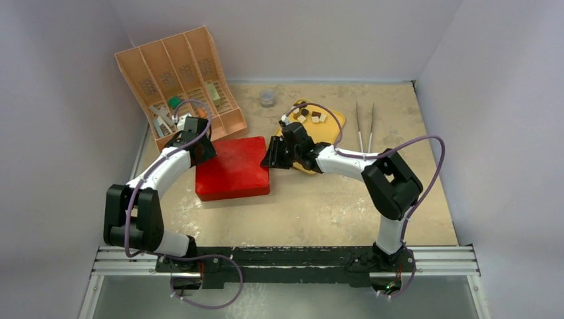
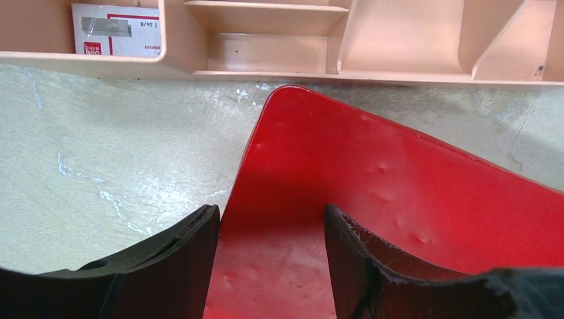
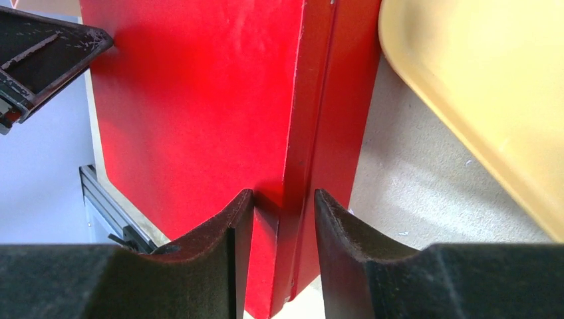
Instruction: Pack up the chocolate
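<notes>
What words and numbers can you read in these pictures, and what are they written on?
"24/6": on the white box with red trim, sitting in the peach organizer.
"STAPLES": on the same white box, in small print under the number, only just readable.
The red logo on that box is too blurred to read.
In the top view, any labels on the things in the organizer are too small to read.
Nothing else shows any writing.

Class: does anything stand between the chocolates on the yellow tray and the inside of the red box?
Yes. The lid of the red box is on, shutting out the chocolates. The right gripper straddles the lid's edge; the left gripper is at its corner.
</notes>
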`<state>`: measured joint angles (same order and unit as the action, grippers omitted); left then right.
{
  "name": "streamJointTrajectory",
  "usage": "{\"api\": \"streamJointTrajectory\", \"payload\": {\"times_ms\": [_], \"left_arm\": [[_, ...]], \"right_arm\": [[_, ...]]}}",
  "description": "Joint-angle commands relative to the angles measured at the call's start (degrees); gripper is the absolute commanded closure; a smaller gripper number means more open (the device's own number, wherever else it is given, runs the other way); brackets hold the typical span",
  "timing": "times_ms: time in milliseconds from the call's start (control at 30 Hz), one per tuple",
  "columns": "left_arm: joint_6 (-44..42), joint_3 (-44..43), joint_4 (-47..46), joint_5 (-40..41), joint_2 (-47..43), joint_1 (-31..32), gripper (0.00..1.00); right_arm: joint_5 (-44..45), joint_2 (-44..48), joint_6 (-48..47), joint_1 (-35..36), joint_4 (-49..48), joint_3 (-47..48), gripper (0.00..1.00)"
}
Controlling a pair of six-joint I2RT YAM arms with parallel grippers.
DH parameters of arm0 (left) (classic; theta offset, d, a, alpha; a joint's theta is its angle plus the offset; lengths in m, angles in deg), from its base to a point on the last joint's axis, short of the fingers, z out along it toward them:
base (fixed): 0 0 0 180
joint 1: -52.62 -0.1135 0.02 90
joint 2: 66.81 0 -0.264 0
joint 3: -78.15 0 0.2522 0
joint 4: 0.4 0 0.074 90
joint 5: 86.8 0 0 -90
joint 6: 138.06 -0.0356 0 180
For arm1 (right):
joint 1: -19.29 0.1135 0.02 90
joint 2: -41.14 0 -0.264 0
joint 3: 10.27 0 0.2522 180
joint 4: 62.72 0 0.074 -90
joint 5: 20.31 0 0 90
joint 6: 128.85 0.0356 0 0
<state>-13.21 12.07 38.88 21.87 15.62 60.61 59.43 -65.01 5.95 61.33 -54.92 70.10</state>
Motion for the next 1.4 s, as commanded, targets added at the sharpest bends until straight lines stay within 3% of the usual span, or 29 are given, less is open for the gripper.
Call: {"api": "streamJointTrajectory", "payload": {"times_ms": [0, 167, 300, 433, 567, 733, 967, 1167, 1367], "left_arm": [[1.0, -0.5, 1.9, -1.0, 2.6, 0.4, 0.44], [2.6, -1.0, 3.3, -1.0, 0.6, 0.4, 0.42], [4.4, -2.7, 4.5, -2.2, -1.9, 0.4, 0.39], [4.0, -4.3, 5.8, -0.1, -4.0, 0.4, 0.39], [2.1, -4.3, 4.3, -2.6, -5.5, 0.4, 0.45], [2.9, -1.9, 0.2, -7.5, -6.5, 0.4, 0.51], [3.7, 0.8, -1.4, -7.7, -2.6, 0.3, 0.56], [4.2, 1.5, -1.7, -9.3, -2.6, 0.3, 0.57], [5.8, 0.7, -2.6, -12.5, -3.3, 0.3, 0.57]], "right_arm": [[2.2, -1.0, -0.1, 0.0, 5.0, -1.5, 0.61], [6.8, 4.3, -1.0, 0.0, 5.7, -1.8, 0.61], [6.6, 8.2, -0.8, 0.3, 7.1, -1.1, 0.48], [6.6, 11.4, -2.8, 0.3, 11.9, 2.0, 0.48], [7.5, 14.2, -5.5, 1.1, 15.8, 5.1, 0.62], [7.6, 12.6, -7.8, 5.9, 17.6, 8.8, 1.0], [11.8, 5.4, -10.7, 10.4, 24.0, 15.5, 1.0], [13.6, -1.0, -10.9, 11.5, 28.7, 12.7, 1.0], [19.2, 2.3, -11.9, 11.9, 33.1, 17.4, 1.0]]}}
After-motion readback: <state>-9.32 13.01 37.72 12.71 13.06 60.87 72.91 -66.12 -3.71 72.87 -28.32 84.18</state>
